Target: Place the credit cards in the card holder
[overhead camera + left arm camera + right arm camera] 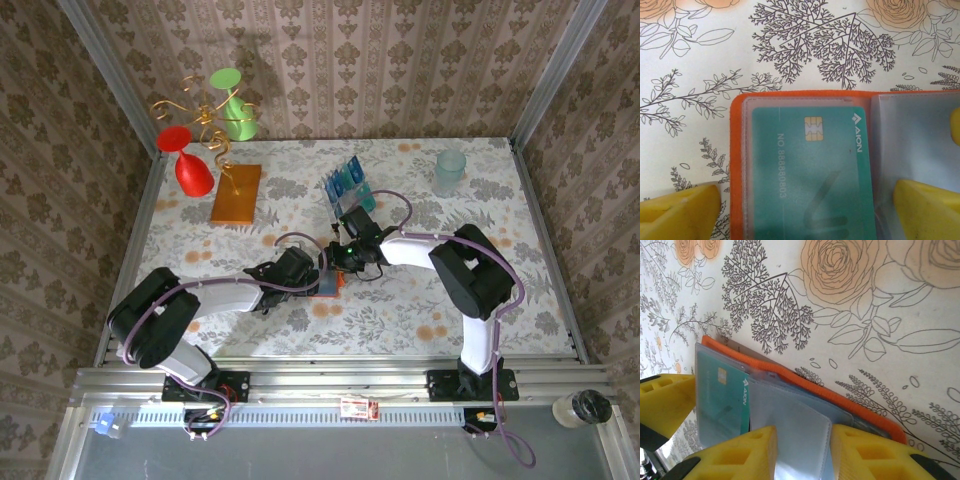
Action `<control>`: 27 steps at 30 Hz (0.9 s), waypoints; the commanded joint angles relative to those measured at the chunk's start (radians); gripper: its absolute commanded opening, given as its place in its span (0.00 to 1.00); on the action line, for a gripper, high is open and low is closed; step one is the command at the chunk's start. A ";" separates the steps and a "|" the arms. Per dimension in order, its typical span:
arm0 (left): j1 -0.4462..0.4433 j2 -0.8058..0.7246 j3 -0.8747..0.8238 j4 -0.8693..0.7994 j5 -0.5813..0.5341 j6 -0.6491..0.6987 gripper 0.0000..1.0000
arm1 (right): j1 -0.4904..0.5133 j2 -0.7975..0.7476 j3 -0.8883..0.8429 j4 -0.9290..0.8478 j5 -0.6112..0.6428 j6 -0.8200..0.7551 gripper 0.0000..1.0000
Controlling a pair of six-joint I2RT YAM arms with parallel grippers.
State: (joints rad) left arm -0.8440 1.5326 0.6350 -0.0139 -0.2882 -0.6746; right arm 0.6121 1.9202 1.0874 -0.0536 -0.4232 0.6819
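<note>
Card holder (736,170), 1 of it, lies open and flat on the floral counter (700,60), centre-front between the 2 arms. 1 teal card (810,180) sits in its left clear pocket. More blue and teal cards (346,183) stand in a clear rack (352,200) behind it, too small to count. Left wrist view reads the card's chip and number. Right wrist view adds a loose clear leaf (790,405). Both hands are low over the holder. Left hand (805,192) has its fingers wide apart, straddling the card. Right hand (803,432) has its fingers flanking the leaf; can't tell if clamped.
</note>
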 commanded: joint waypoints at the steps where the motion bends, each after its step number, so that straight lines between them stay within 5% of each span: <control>1: -0.002 0.021 -0.024 -0.009 0.018 -0.006 0.91 | 0.005 0.027 0.027 -0.007 -0.060 0.019 0.34; 14: 0.039 -0.204 -0.018 -0.079 -0.004 0.025 1.00 | 0.026 -0.056 0.047 -0.044 -0.060 0.036 0.36; 27: 0.214 -0.497 -0.133 -0.156 0.044 0.041 1.00 | 0.127 0.041 0.180 -0.066 -0.014 0.086 0.56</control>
State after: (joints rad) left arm -0.6506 1.0676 0.5282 -0.1169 -0.2646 -0.6540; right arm 0.7193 1.9118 1.2221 -0.0967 -0.4549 0.7437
